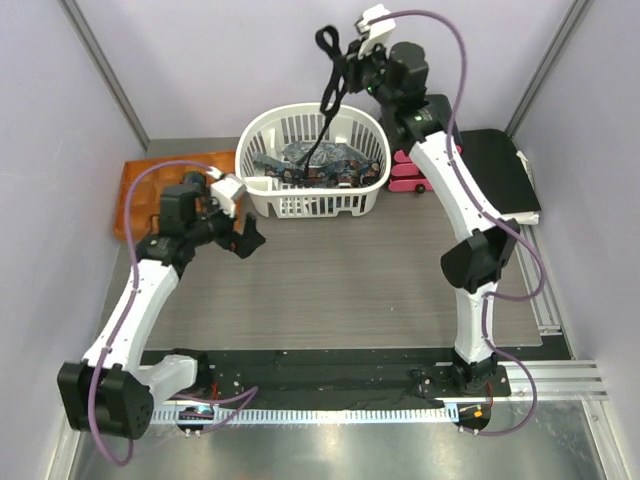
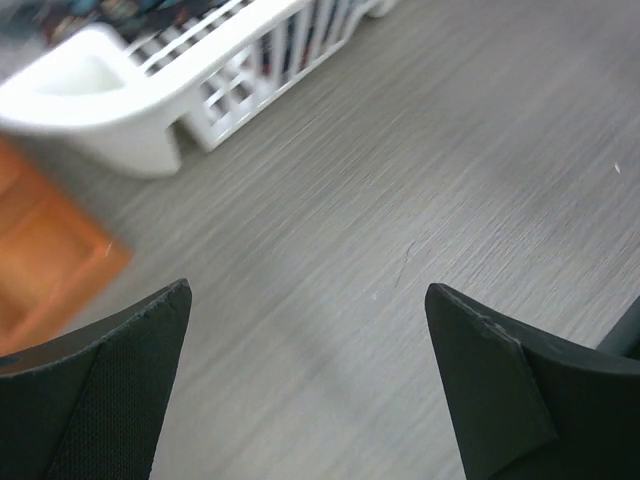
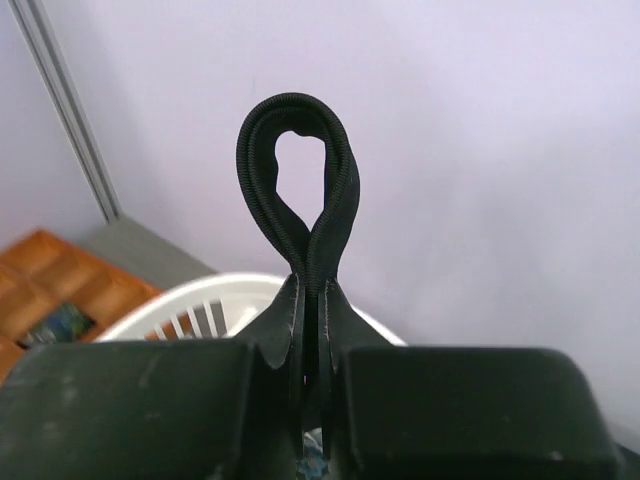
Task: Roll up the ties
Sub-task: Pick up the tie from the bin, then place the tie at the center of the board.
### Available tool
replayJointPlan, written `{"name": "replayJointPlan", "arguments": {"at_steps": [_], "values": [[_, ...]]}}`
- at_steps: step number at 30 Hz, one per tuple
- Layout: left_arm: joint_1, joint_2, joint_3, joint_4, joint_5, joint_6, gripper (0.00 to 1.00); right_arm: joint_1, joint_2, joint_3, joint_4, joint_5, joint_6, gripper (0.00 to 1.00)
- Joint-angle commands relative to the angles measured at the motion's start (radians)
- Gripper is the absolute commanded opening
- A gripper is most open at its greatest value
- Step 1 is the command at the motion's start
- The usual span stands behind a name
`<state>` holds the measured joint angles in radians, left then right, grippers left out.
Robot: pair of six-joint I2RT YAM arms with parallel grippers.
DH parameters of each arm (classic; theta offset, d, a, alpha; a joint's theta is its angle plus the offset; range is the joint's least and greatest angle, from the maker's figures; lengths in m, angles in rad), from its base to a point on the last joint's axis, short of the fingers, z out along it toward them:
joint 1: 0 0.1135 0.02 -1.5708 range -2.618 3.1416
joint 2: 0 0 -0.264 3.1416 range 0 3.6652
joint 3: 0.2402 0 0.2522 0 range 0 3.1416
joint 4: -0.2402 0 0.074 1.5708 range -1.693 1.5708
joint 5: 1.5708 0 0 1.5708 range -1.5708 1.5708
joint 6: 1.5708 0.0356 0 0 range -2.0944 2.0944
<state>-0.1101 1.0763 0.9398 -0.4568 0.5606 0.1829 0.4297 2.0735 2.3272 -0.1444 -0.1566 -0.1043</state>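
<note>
The black tie (image 1: 329,92) is pinched at a fold by the right pincer (image 1: 345,60), which is pressed together on it high above the basket (image 1: 310,205) at the surface's (image 1: 350,290) far edge. Its length hangs vertically into the basket. The left pincer (image 1: 248,238), spread wide, is poised low beside the basket's left front.

In the right wrist view the black tie (image 3: 318,250) is showing only a loop above the right gripper (image 3: 313,295), whose body is hiding the rest. In the left wrist view the white basket (image 2: 90,100) is appearing blurred and running off the top edge. From above, the patterned ties (image 1: 335,165) inside it are lying too tangled to count.
</note>
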Motion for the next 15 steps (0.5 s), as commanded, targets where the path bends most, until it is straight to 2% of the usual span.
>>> {"name": "replayJointPlan", "arguments": {"at_steps": [1, 6, 8, 9, 11, 15], "values": [[-0.163, 0.134, 0.007, 0.266, -0.025, 0.153, 0.95, -0.012, -0.14, -0.038, 0.089, 0.04, 0.127, 0.01], [-0.217, 0.444, 0.124, 0.446, -0.085, 0.064, 0.91, -0.025, -0.314, -0.149, 0.095, 0.057, 0.149, 0.01], [-0.226, 0.52, 0.172, 0.527, -0.113, 0.023, 0.91, -0.028, -0.355, -0.166, 0.098, 0.071, 0.152, 0.01], [-0.233, 0.587, 0.212, 0.553, -0.161, -0.014, 0.91, -0.028, -0.384, -0.17, 0.101, 0.077, 0.152, 0.01], [-0.234, 0.646, 0.25, 0.628, -0.212, -0.046, 0.91, -0.028, -0.406, -0.163, 0.103, 0.092, 0.156, 0.01], [-0.237, 0.769, 0.397, 0.673, -0.287, -0.102, 0.91, -0.028, -0.475, -0.167, 0.089, 0.098, 0.17, 0.01]]}}
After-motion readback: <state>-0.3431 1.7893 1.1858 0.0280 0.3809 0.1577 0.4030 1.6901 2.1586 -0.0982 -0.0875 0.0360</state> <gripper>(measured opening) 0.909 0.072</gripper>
